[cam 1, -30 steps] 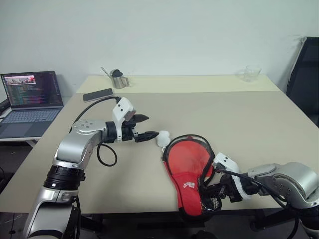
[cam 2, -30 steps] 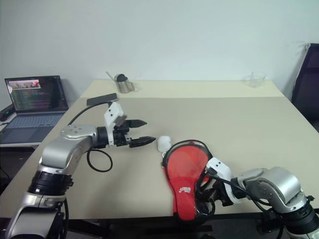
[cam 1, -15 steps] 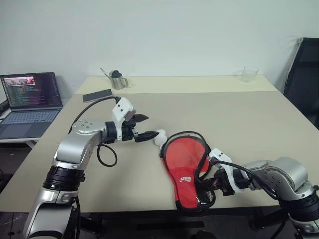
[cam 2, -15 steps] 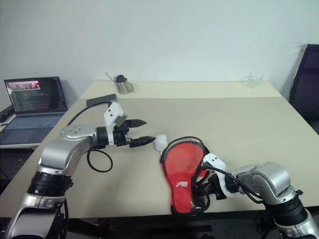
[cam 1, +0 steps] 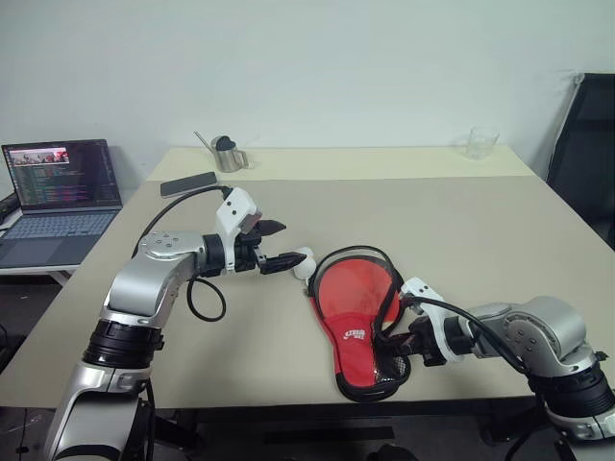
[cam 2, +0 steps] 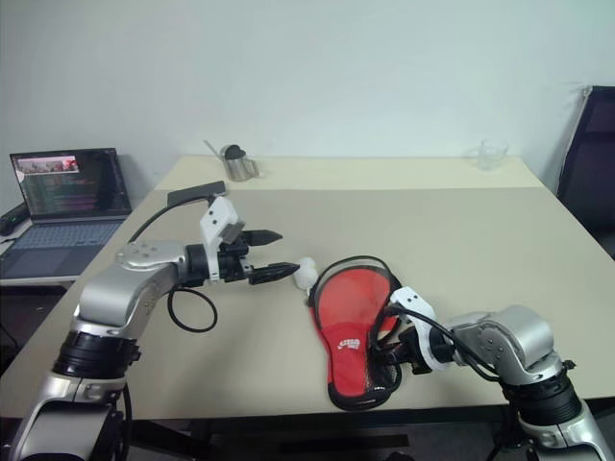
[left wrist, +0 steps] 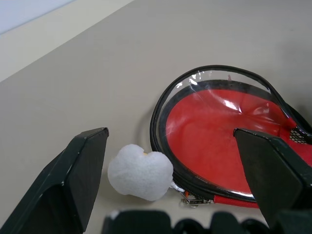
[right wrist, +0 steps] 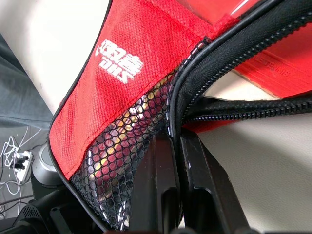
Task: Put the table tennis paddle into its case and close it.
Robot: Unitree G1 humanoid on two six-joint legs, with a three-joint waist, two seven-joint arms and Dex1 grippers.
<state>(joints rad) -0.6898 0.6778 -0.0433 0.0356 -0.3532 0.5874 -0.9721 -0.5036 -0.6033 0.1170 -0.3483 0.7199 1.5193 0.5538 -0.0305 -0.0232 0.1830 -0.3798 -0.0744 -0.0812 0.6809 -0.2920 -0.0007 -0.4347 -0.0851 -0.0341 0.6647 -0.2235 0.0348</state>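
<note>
On the beige table (cam 1: 480, 230), the red case (cam 1: 354, 312) bears an unreadable white logo; right gripper (cam 1: 399, 342) jaws pinch its zipper edge, left gripper (cam 1: 279, 245) jaws wide.

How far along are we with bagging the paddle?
Done: the paddle sits inside the case. In hand: the right gripper is shut on the case's zipper edge. The left gripper is open beside the white zipper pull. Left: the zipper still gapes.
</note>
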